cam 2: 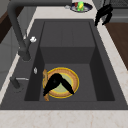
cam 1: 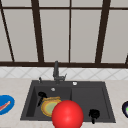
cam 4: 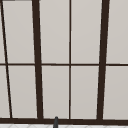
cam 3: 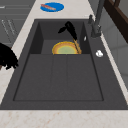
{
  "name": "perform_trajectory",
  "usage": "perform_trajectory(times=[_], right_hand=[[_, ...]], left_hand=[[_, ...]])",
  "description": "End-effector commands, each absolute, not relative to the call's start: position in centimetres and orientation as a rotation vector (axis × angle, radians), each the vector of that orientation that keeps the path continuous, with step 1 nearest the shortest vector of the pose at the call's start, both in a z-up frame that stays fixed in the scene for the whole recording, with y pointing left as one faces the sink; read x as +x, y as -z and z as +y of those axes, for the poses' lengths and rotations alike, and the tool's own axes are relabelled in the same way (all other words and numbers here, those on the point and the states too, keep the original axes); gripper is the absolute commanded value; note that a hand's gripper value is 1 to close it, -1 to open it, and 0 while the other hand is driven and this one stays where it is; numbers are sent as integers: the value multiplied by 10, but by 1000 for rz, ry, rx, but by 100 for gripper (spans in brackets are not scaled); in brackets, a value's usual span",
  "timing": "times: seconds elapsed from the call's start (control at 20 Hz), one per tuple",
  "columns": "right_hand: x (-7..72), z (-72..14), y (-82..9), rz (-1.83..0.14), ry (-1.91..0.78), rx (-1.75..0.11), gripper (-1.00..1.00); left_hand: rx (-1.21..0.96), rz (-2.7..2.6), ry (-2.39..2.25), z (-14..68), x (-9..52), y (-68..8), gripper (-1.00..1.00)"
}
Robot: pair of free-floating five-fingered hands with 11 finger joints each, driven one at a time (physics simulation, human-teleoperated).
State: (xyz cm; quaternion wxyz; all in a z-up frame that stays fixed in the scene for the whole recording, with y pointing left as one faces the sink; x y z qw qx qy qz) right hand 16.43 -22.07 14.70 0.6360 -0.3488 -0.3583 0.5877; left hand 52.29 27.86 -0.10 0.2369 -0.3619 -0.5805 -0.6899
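A yellow plate with a green centre (cam 1: 49, 107) (cam 2: 65, 82) (cam 3: 64, 49) lies flat in the left basin of the dark sink (cam 1: 105, 100). A brown wooden stick (cam 2: 45, 85) (cam 3: 77, 46) leans along the plate's faucet-side rim. My left hand (cam 1: 41, 96) (cam 2: 56, 81) (cam 3: 69, 27) hovers over that side of the plate, fingers straight and spread, tips pointing down by the stick; I cannot tell whether they touch it. My right hand (cam 1: 94, 114) (cam 2: 103, 13) (cam 3: 6, 56) hangs open above the sink's front right rim and holds nothing.
A large red ball (cam 1: 67, 115) shows in front of the sink in the front view only. A blue plate with a red strip (cam 1: 4, 104) (cam 3: 52, 6) lies on the left counter. A dark bowl with green food (cam 1: 125, 109) (cam 2: 80, 6) is on the right. The faucet (cam 1: 56, 72) stands behind the basin.
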Motion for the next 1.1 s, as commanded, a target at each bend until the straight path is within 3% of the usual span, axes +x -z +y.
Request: perform_trajectory(times=[0.0,0.5,1.05], right_hand=[[164,-221,-147,-819,-1343,-797,0],[164,-221,-147,-819,-1343,-797,0],[164,-221,-147,-819,-1343,-797,0]], left_hand=[[-985,-1588,1840,278,551,3,-100],[-1033,-1600,1765,279,601,35,-100],[-1126,-1539,1606,273,594,65,-100]])
